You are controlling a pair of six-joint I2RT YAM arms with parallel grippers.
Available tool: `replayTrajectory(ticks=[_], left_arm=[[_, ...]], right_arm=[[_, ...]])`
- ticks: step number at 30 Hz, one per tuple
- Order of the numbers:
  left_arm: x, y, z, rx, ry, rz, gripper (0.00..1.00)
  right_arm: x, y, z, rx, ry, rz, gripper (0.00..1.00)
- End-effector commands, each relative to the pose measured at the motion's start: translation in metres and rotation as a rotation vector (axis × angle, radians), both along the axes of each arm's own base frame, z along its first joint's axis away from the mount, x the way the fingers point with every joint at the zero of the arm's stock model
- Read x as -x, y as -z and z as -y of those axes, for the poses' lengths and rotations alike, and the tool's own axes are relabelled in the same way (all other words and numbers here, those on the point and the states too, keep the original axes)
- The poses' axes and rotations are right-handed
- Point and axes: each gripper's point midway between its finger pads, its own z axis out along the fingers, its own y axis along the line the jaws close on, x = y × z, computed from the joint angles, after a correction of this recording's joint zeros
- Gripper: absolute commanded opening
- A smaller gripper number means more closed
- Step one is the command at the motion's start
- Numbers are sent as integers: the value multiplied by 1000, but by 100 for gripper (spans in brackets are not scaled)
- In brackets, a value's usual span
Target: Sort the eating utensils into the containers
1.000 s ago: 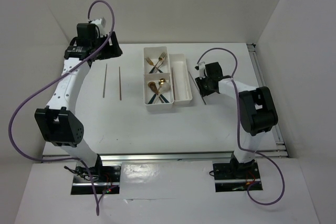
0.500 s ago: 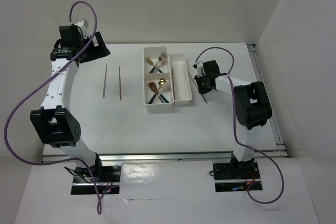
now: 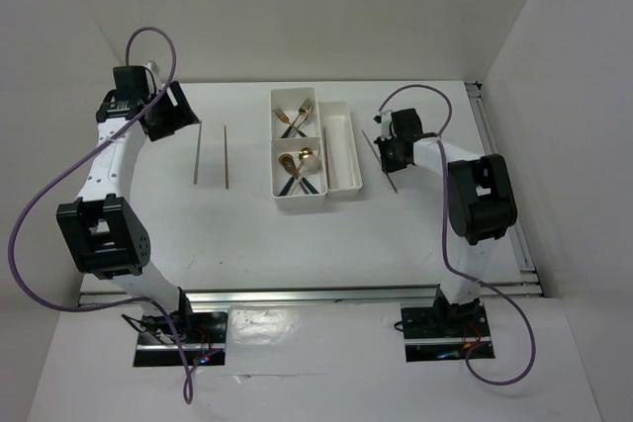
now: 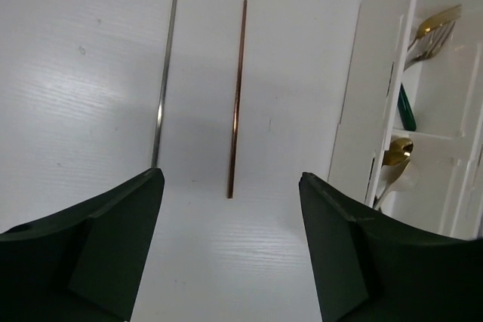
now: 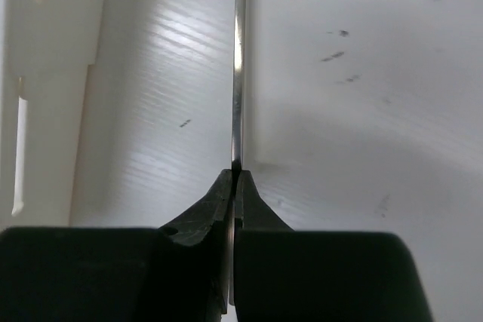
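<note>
White worktop, white walls closing it in, and the white rectangular plastic tray of three bins (image 3: 302, 203) sits toward the far edge, about midway between the left and right edges. Its far square bin holds crossed gold-headed forks with dark teal handles (image 3: 294, 116). The near square bin holds gold-headed spoons with dark teal handles (image 3: 297, 167), and the long narrow bin runs down the tray's right side.

Just right of the tray, a thin silvery chopstick (image 5: 239, 73) runs at a slant, and the right gripper (image 5: 235, 175) has its jaws closed tight on it, black tips pinching the rod. Whether the rod is clear of the worktop, I can't tell.

Over toward the left edge, two more sticks lie side by side but apart, both flat on the worktop: a thin brown chopstick (image 4: 237, 96) nearer the tray, and a second silvery chopstick (image 4: 166, 65) beyond it. The left gripper (image 4: 230, 186) hangs above their far ends, jaws spread wide, holding nothing.
</note>
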Motion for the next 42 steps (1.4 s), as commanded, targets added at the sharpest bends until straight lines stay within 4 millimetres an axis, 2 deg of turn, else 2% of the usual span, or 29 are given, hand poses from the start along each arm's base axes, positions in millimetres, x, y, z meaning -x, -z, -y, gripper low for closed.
replayTrajectory(ticks=[1,4,5,6,8,10,14,18,20,22,23,24,27,30,31,32,33,34,35,37,38,39,40,42], left_arm=[[3,8,-11,83,-138,-16,83],[3,10,-20,76,-170,-6,87],[6,12,-20,65,-159,-16,96],[5,12,-21,56,-150,-25,100],[1,12,-24,33,-139,-41,100],[3,16,-28,19,-156,-63,100],[4,20,-29,27,-178,-74,100],[10,23,-34,55,-207,-97,100],[13,29,-33,70,-193,-113,100],[10,25,-24,93,-132,-91,100],[10,25,-23,94,-113,-89,100],[9,29,-20,109,-101,-99,100],[10,34,-18,110,-85,-115,100],[9,31,-19,101,-78,-105,100],[9,31,-19,101,-78,-105,100],[8,34,-16,107,-52,-110,100],[8,34,-16,107,-52,-110,100],[10,42,-16,105,-46,-130,100],[10,42,-11,104,-34,-131,100],[9,52,-5,72,-25,-150,99],[11,57,0,62,-1,-159,96],[9,68,9,58,29,-186,94],[9,73,15,51,67,-194,91],[6,86,27,37,104,-219,83]], right_arm=[[-39,-89,6,-64,78,186,0],[-49,-138,9,-144,127,293,0],[-51,-154,6,-171,129,334,0],[-52,-182,1,-214,118,403,0],[-47,-204,-21,-319,88,409,0],[-41,-214,-45,-382,64,389,0],[-34,-209,-87,-534,99,263,0],[-30,-180,-110,-596,146,135,0],[-32,-162,-114,-616,182,75,0],[-32,-141,-115,-608,211,19,0],[-34,-138,-114,-598,221,13,0],[-35,-128,-115,-596,233,-8,0],[-38,-116,-116,-587,240,-29,0],[-44,-102,-119,-584,239,-51,0],[-46,-104,-124,-601,206,-49,0],[-50,-100,-126,-599,207,-53,11],[-49,-100,-128,-608,197,-60,11],[-51,-104,-128,-606,186,-47,24],[-51,-99,-128,-602,189,-56,29],[-54,-103,-128,-600,178,-42,41],[-54,-103,-128,-600,178,-42,44],[-56,-111,-127,-596,169,-15,47],[-56,-111,-127,-590,162,-11,48],[-56,-124,-126,-593,147,17,49]])
